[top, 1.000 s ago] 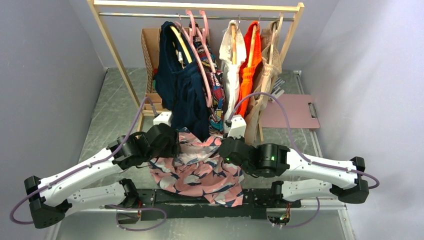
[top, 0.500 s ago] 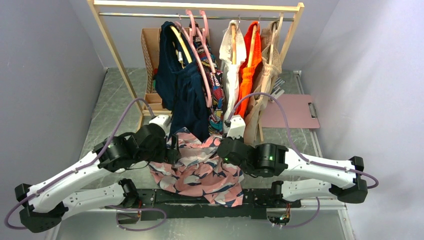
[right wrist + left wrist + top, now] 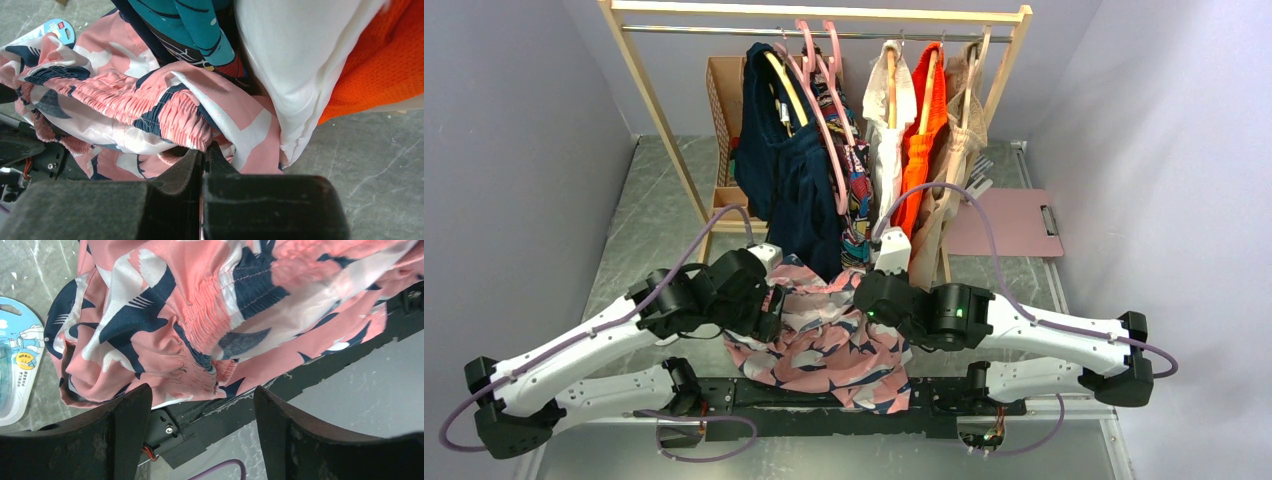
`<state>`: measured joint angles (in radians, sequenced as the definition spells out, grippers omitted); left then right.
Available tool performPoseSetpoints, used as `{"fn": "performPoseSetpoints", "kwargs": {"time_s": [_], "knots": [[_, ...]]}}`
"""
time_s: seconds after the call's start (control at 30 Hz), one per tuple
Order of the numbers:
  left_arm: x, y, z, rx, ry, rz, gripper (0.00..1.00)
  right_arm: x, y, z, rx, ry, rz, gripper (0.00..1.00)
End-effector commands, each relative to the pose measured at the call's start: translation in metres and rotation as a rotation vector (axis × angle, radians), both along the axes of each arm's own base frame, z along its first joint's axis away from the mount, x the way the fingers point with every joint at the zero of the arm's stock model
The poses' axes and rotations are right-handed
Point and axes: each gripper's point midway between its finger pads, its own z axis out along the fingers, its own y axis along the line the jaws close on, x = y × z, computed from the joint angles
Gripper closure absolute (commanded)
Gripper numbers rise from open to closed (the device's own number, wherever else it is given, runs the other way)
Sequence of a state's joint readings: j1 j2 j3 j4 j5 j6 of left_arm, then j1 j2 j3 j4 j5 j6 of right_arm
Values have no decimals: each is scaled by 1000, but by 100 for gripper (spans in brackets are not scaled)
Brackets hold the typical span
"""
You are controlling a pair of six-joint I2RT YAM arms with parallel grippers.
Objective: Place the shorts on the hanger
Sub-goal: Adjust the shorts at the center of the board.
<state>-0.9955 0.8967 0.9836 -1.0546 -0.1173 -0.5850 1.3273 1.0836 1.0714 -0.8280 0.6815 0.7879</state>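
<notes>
The shorts [image 3: 824, 340] lay bunched at the near table [image 3: 654, 200] edge. The left gripper [image 3: 200, 392] hung just beside them, fingers apart and empty. The right gripper [image 3: 202, 152] was clamped on their waistband. Farther back, the hanger [image 3: 827, 130] hung on the rail [image 3: 724, 31] among clothes.

- Top view: bright, even, diffuse light from above; we see only weak shadows under the arms on the table [image 3: 614, 270].
- The right wall [image 3: 1164, 120] reads brighter than the left wall [image 3: 504, 150].
- Left wrist: left end effector [image 3: 202, 405] dark and soft-focus; shorts [image 3: 165, 315] sharp and well lit.
- Right wrist: right end effector [image 3: 202, 155] shadowed and blurred near the lens; the fabric beyond is crisp.
</notes>
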Motion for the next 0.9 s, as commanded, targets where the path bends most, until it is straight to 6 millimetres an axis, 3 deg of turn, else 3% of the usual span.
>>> {"fn": "performPoseSetpoints", "kwargs": {"time_s": [0.0,0.13,0.4,0.53,0.57,0.7,0.77,0.87], "knots": [[-2,3,-21,75,41,-29,23,8,2,14,29,-31,-20,100],[9,7,-26,130,15,22,29,8,3,16,35,-30,-16,100],[18,16,-31,205,0,76,55,6,-1,17,44,-27,-9,100],[23,24,-26,228,-21,128,82,3,3,23,71,-30,21,100],[28,28,-19,239,-48,159,91,2,4,27,86,-36,41,100],[43,37,26,178,-158,270,93,-12,27,52,144,-76,254,100],[52,34,67,57,-248,303,93,-19,37,78,168,-115,357,100],[58,28,149,-200,-417,288,93,-17,39,123,162,-195,419,100]]}}
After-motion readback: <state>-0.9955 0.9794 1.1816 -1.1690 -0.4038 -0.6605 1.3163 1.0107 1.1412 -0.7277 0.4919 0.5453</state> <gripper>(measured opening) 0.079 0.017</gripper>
